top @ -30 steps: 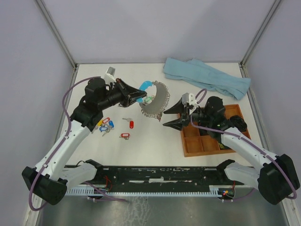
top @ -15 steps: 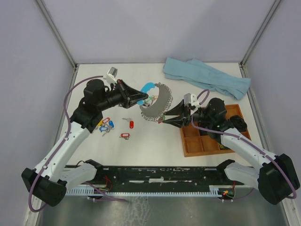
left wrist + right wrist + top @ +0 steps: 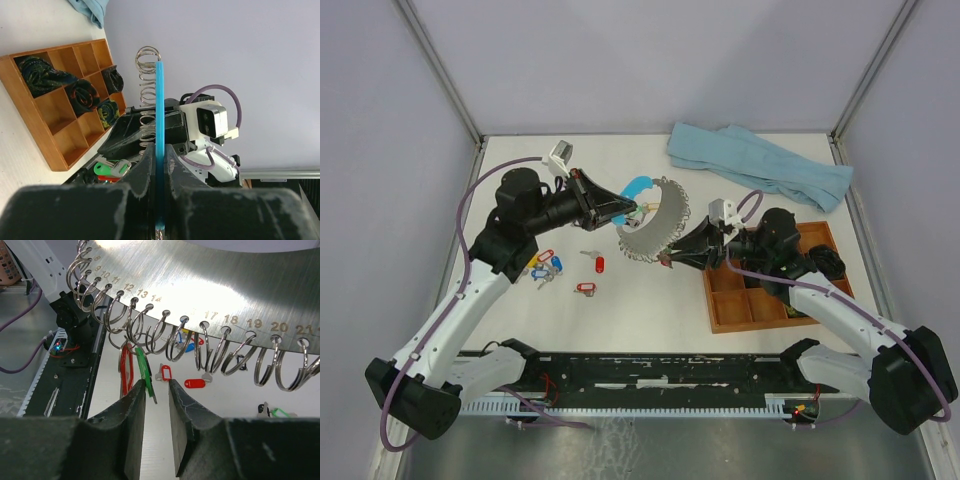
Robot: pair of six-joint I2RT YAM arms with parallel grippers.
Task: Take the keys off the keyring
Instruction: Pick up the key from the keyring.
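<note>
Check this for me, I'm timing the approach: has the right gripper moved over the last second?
Yes. The right gripper has narrowed its jaws and stayed almost in place, at the keyring's lower edge.

A brushed, numbered keyring (image 3: 225,285) is seen overhead, with wire loops (image 3: 172,342) threaded through its edge holes. A green key (image 3: 143,367) and a red key (image 3: 126,367) are hung from them. The green one's tip is flanked by the narrowly parted gripper (image 3: 157,385). Loose keys (image 3: 195,384) are scattered on the table (image 3: 225,410) beyond.

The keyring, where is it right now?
In the overhead view the keyring is mid-table between the two grippers: the left gripper clamps its blue side, the right gripper is at its near edge.
</note>
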